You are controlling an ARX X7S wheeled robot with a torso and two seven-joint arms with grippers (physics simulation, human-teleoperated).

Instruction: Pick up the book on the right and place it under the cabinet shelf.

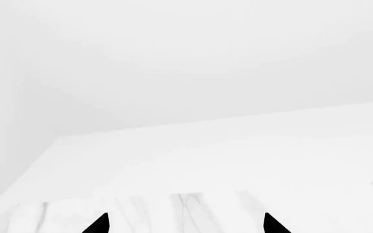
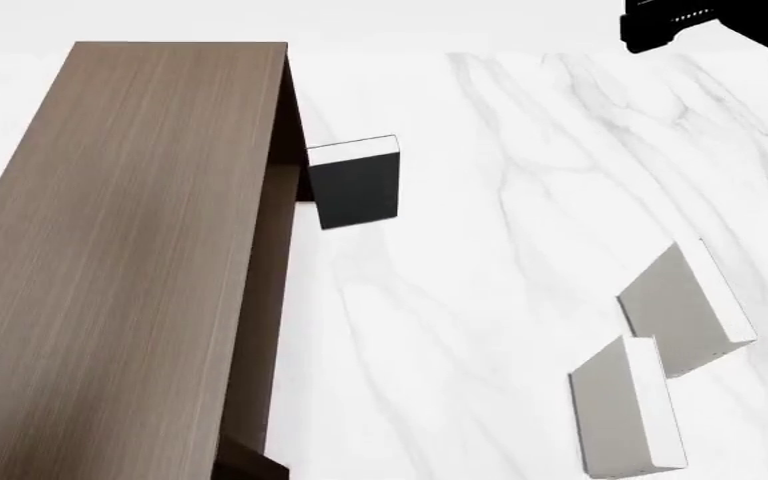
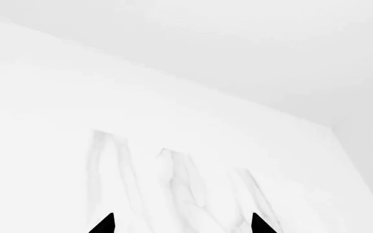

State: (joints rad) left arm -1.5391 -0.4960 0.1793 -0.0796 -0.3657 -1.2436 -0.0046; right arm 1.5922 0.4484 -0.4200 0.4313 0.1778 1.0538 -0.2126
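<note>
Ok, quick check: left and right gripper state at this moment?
Left gripper: open, fingertips spread apart, nothing between them, only the marble table beyond.
Right gripper: open, holding nothing, fingertips apart over the table.

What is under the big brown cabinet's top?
Almost none of the inside shows. The cabinet is seen from above, so its top covers it. Only a dark strip down its open side is visible. The black book stands beside it on the marble table.
</note>
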